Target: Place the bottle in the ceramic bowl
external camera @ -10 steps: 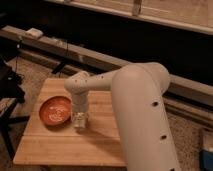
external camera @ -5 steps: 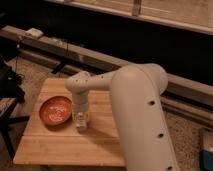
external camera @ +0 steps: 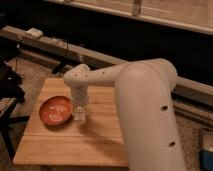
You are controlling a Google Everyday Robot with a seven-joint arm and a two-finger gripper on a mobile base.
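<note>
Far left: a dark stand (external camera: 9, 82) sits beside the table (external camera: 100, 145), partly out of view. On the far ledge (external camera: 55, 46) behind it lies a small pale box (external camera: 34, 32).

Left part of the table: the bowl (external camera: 47, 116) sits flat on the wood, open side up, with pale markings on its inside. We see nothing in it.

Just right of the bowl: the gripper (external camera: 80, 113) points down from the wrist, low over the table and close to the bowl's right rim. The gripper's fingers show as a pale shape at its lower end, outside the bowl and just beside its right rim. We cannot tell where the bottle is. We cannot tell whether the gripper is open or shut.

Centre to right: the white arm (external camera: 145, 100) runs from the wrist up and right across the table, then widens into a big rounded link that fills the near right and hides the table's right edge.
</note>
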